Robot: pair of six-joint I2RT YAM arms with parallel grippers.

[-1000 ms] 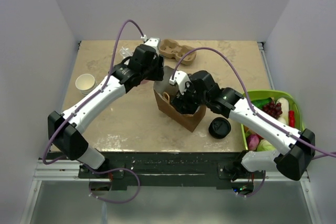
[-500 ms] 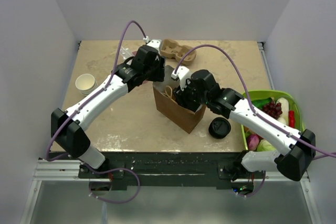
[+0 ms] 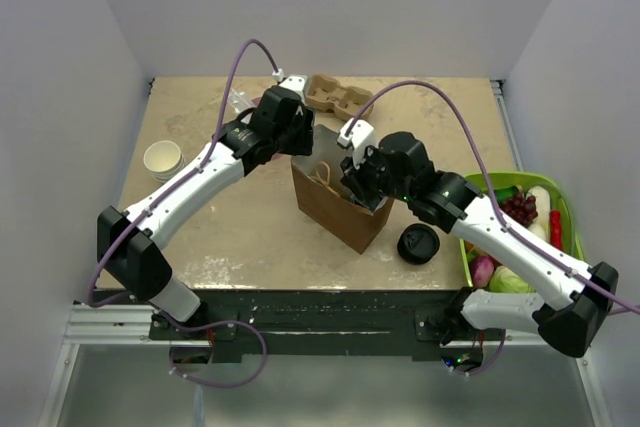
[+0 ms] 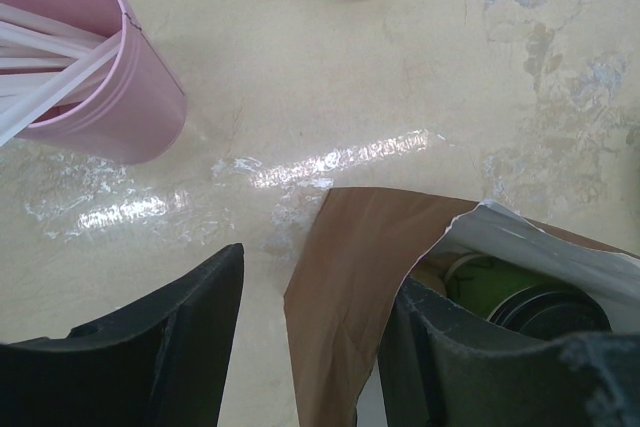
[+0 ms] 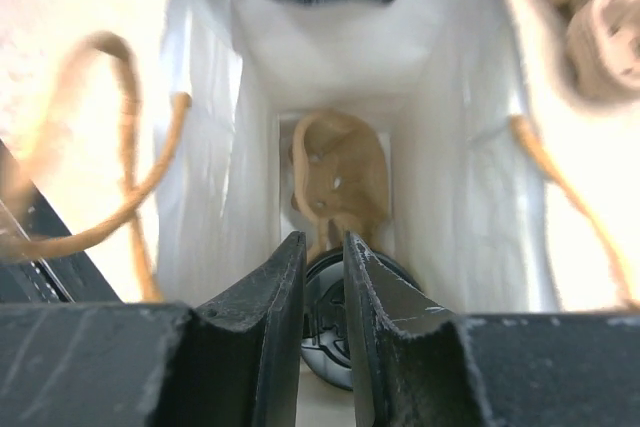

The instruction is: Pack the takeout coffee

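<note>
Takeout coffee (image 5: 326, 332): lid-up, long axis vert., at btm of paper bag (image 3: 335, 217), straight below right gripper (image 5: 318, 239) (fingers nearly together, nothing held) at bag mouth; left gripper (image 4: 318, 267) spread wide astride bag's far-left rim; right arm nearer.

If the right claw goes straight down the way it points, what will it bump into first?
Most likely the black-lidded cup at the bottom of the paper bag, just under the right gripper; how far down it sits is unclear.
</note>
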